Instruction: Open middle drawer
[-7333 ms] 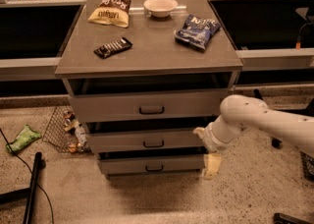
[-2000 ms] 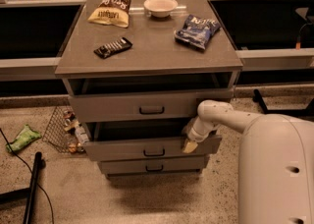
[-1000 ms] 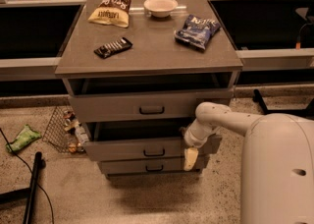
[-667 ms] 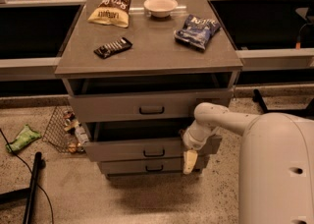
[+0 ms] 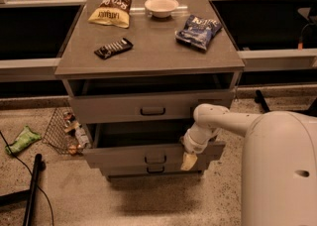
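Note:
The grey cabinet [image 5: 148, 61] has three drawers. The middle drawer [image 5: 124, 154], grey with a small dark bar handle [image 5: 155, 159], stands pulled out toward me, with a dark gap above its front. My gripper [image 5: 189, 160] hangs down over the right part of that drawer's front, right of the handle, at the end of my white arm [image 5: 223, 120]. The top drawer [image 5: 114, 108] sits above it and the bottom drawer's handle [image 5: 155, 169] shows just below.
On the cabinet top lie a yellow snack bag [image 5: 111, 9], a white bowl [image 5: 161, 6], a blue chip bag [image 5: 198, 30] and a dark candy bar [image 5: 114, 48]. A wire basket [image 5: 62, 131], a green wrapper [image 5: 22, 139] and a black pole [image 5: 32, 190] are on the floor at left. My white body [image 5: 280, 170] fills the lower right.
The middle drawer front has come out toward me since the earliest frame. My gripper moved left onto the drawer's right side, then dropped. It has barely moved in the last second.

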You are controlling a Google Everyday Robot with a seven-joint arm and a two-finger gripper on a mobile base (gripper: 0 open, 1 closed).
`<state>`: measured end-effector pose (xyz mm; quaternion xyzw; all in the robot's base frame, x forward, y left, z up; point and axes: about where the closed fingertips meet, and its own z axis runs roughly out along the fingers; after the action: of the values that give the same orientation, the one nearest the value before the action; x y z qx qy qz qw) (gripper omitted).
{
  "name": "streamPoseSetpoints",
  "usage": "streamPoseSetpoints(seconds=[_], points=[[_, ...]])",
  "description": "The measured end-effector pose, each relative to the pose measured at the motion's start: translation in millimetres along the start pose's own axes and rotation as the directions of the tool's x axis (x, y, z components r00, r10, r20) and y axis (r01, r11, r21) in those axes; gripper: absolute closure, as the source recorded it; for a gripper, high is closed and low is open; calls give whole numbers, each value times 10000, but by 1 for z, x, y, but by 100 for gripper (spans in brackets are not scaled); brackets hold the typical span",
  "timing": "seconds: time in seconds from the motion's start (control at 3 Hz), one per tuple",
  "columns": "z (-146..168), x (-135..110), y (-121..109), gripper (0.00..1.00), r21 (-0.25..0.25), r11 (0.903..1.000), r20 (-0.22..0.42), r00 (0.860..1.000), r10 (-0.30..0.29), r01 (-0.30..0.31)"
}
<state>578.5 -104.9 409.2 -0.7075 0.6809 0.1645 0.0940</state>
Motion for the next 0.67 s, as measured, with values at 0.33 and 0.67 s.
streamPoseSetpoints(seconds=[0.33,0.67], points=[[-5,-9,16,62,35,10000,-117,9999,-75,75],[-4,-9,16,85,36,10000,-120,9999,-77,77]])
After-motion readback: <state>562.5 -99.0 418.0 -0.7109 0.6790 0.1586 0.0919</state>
